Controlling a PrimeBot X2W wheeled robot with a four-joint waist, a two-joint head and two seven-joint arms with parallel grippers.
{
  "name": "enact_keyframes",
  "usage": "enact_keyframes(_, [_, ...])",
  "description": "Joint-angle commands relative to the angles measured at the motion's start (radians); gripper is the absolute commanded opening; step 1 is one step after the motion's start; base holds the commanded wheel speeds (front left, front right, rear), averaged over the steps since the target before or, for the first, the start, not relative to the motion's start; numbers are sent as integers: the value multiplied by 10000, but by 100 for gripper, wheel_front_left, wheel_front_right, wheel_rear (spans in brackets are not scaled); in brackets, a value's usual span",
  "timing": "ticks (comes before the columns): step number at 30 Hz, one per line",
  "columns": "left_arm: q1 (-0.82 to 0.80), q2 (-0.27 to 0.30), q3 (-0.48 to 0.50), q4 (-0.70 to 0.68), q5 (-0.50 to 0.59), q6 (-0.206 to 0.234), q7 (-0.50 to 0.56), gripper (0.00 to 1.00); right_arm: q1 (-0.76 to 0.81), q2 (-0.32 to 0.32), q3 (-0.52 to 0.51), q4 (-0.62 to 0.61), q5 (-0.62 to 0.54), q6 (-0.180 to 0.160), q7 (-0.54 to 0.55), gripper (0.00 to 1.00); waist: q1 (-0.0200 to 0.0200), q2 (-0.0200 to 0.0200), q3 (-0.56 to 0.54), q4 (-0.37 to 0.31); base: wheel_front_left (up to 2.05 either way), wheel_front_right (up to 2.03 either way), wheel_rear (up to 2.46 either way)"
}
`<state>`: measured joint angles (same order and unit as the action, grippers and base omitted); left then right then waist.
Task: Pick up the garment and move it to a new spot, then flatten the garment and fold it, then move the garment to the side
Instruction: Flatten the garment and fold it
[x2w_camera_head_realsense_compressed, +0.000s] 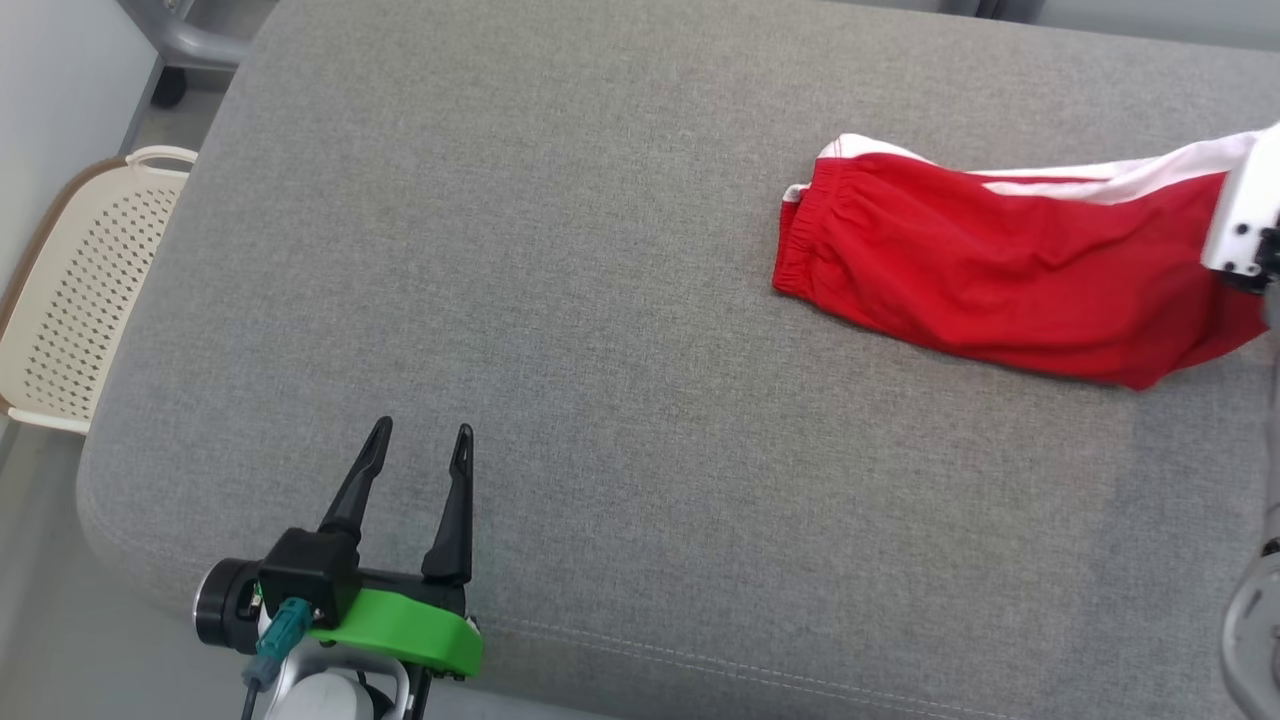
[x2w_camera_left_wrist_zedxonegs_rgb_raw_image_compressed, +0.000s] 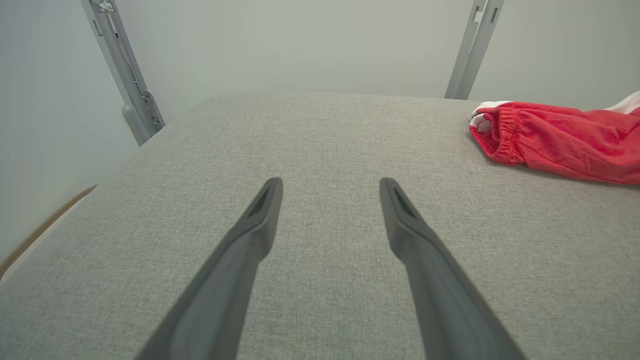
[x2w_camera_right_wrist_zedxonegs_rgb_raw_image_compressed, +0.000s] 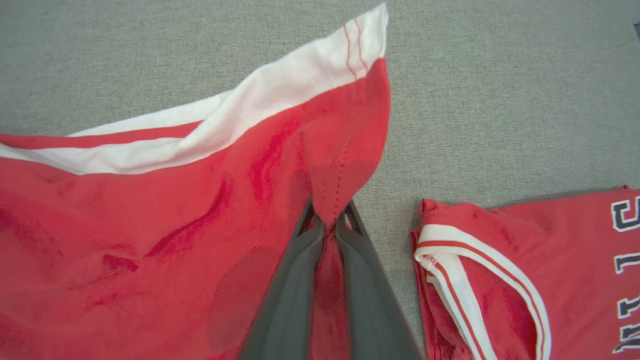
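Observation:
The garment (x2w_camera_head_realsense_compressed: 1000, 265) is a pair of red shorts with a white side stripe, lying on the right of the grey cushion (x2w_camera_head_realsense_compressed: 560, 300); its elastic waistband points left. In the left wrist view the garment (x2w_camera_left_wrist_zedxonegs_rgb_raw_image_compressed: 560, 140) shows at the far right. My right gripper (x2w_camera_right_wrist_zedxonegs_rgb_raw_image_compressed: 328, 222) is shut on a pinched fold of the garment (x2w_camera_right_wrist_zedxonegs_rgb_raw_image_compressed: 150, 210) near its hem, which rises off the cushion. At the head view's right edge only the right arm's white wrist (x2w_camera_head_realsense_compressed: 1245, 215) and a grey part of the arm show. My left gripper (x2w_camera_head_realsense_compressed: 420, 440) is open over the cushion's near left part, far from the garment, with nothing between its fingers (x2w_camera_left_wrist_zedxonegs_rgb_raw_image_compressed: 260, 215).
A second red piece of clothing (x2w_camera_right_wrist_zedxonegs_rgb_raw_image_compressed: 530, 280) with white trim and dark letters lies folded just right of the held fold. A cream perforated basket (x2w_camera_head_realsense_compressed: 80, 290) stands on the floor left of the cushion. Grey frame posts (x2w_camera_left_wrist_zedxonegs_rgb_raw_image_compressed: 125, 70) rise behind the cushion.

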<state>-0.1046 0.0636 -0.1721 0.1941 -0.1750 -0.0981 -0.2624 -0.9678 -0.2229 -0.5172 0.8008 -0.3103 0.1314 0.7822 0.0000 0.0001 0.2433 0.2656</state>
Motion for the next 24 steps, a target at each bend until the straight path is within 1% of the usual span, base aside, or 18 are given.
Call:
enact_keyframes(1, [124, -14, 3, 6, -26, -38, -27, 100, 28, 179, 158, -37, 145, -15, 54, 0, 0, -1, -156, -12, 0, 0, 0])
enact_keyframes(6, [181, -32, -12, 42, -49, -48, -27, 100, -282, 844, 967, -28, 728, -15, 201, 0, 0, -1, -334, 56, 0, 0, 0])
enact_keyframes(11, [186, -51, -111, 69, -67, -63, -27, 100, -535, 1307, 1896, 161, 1325, -15, 277, 0, 0, -1, -375, 227, 0, 0, 0])
enact_keyframes(16, [184, -78, -192, 93, -98, -77, -27, 100, -765, 1565, 2648, 558, 1932, -15, 173, 0, 0, -1, -393, 429, 0, 0, 0])
enact_keyframes(19, [224, -84, -241, 147, -109, -83, -27, 100, -880, 1635, 2799, 746, 2125, -15, 70, 0, 0, -1, -435, 517, 0, 0, 0])
enact_keyframes(24, [184, -97, -459, 268, -139, -126, -27, 100, -1002, 1695, 3074, 1405, 2310, -13, -96, 0, 0, -1, -525, 828, 0, 0, 0])
